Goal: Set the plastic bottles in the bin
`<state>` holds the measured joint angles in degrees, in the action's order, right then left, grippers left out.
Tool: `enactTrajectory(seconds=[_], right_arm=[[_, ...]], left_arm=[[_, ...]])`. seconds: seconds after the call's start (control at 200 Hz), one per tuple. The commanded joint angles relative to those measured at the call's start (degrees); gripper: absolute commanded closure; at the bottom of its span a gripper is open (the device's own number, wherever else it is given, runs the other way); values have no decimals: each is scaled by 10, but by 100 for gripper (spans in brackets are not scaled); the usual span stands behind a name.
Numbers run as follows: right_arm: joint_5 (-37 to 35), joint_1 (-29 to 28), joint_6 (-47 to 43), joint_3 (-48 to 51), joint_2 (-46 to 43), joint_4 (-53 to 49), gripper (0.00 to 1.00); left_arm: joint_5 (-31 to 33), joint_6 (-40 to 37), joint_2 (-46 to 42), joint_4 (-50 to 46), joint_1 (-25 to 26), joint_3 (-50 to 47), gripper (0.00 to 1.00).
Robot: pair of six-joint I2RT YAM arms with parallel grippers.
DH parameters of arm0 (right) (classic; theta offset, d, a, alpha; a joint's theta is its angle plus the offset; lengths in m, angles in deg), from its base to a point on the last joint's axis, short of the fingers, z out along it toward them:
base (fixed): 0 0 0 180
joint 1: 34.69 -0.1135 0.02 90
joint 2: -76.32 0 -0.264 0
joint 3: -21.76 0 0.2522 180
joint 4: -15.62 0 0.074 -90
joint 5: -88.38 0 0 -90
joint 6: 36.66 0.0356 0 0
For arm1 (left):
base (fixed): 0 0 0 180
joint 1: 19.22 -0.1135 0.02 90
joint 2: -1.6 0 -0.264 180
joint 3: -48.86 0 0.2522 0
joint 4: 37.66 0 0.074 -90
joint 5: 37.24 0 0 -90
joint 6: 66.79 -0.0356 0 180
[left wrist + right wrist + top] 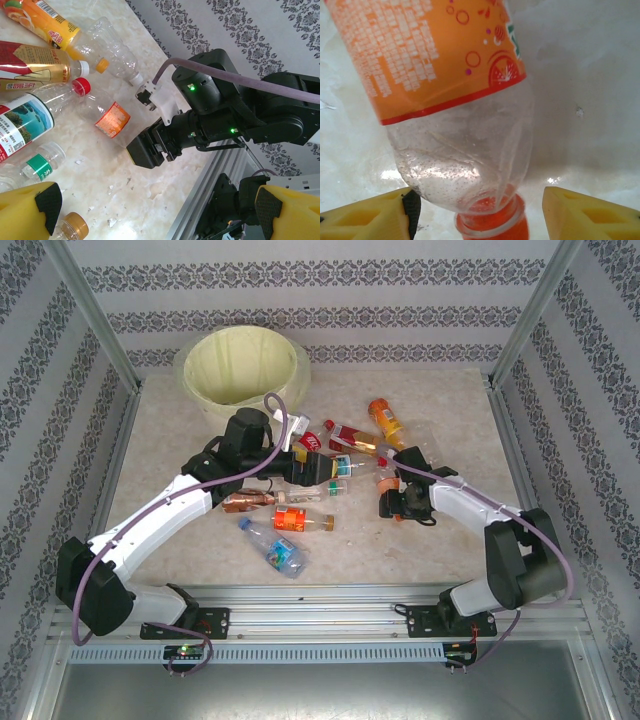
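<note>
While the left gripper (157, 212) hangs spread wide nearer the bin (297, 368), the right gripper (477, 215), jaws apart, straddles the neck of 1 orange-labelled bottle (460, 150) lying well clear of the bin: likely light, thin-walled, slippery, best pinched at its stiffer neck.

Both arms are wearing white shells between black joints, the left arm (150, 520) and the right arm (470, 502) alike, and each is ending in a bulky black shoulder. A mauve cable (260, 80) is trailing along each one. Two green lights (190, 87) are glowing on the right arm's black wrist housing, beside a white bracket (160, 97). The left fingers (30, 212) are showing yellow with black pads. The right fingers (365, 217) are showing the same yellow, perhaps with moulded recesses, though the close view is blurring them.
</note>
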<state>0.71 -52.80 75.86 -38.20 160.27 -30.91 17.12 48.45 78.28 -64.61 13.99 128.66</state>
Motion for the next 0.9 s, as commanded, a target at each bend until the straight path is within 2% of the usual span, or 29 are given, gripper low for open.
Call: enactTrajectory(seconds=[0.0,0.575,0.894], right_arm=[[-22,2,7,-4,18,1,37],[-10,-16,6,-11,49,12,53],[-22,-26,11,-8,34,8,67]], left_arm=[[-9,8,4,29,10,24,0],[-7,12,12,35,20,24,0],[2,14,8,36,20,16,0]])
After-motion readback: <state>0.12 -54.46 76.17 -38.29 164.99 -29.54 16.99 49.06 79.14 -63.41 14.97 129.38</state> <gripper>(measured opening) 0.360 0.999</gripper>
